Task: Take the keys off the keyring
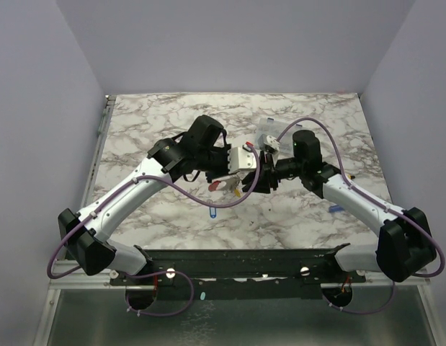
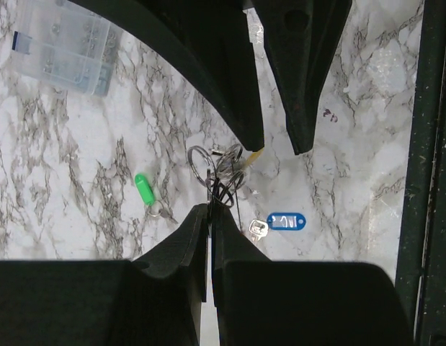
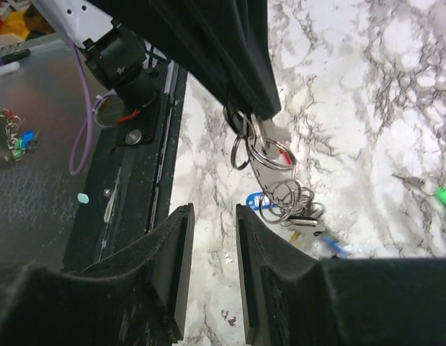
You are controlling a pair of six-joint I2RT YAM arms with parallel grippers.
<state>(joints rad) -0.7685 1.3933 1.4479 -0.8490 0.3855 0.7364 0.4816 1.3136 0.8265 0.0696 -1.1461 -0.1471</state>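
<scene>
My left gripper [image 2: 210, 207] is shut on the keyring [image 2: 215, 186], a bunch of thin wire loops [image 2: 205, 163] held above the marble table. In the right wrist view the loops [image 3: 260, 150] hang from the left fingers [image 3: 230, 58], with a red tag [image 3: 283, 154] and a yellow tag [image 3: 300, 235] among them. My right gripper [image 3: 211, 216] is open and empty, just beside and below the bunch. In the top view both grippers [image 1: 237, 173] [image 1: 254, 180] meet mid-table over the bunch [image 1: 226, 186]. Loose keys lie on the table: one with a blue tag [image 2: 286, 221] and one with a green tag [image 2: 145, 189].
A clear plastic compartment box [image 1: 269, 130] stands behind the grippers; it also shows in the left wrist view [image 2: 60, 47]. A small blue item [image 1: 336, 209] lies by the right arm. The black base rail [image 1: 244, 259] runs along the near edge.
</scene>
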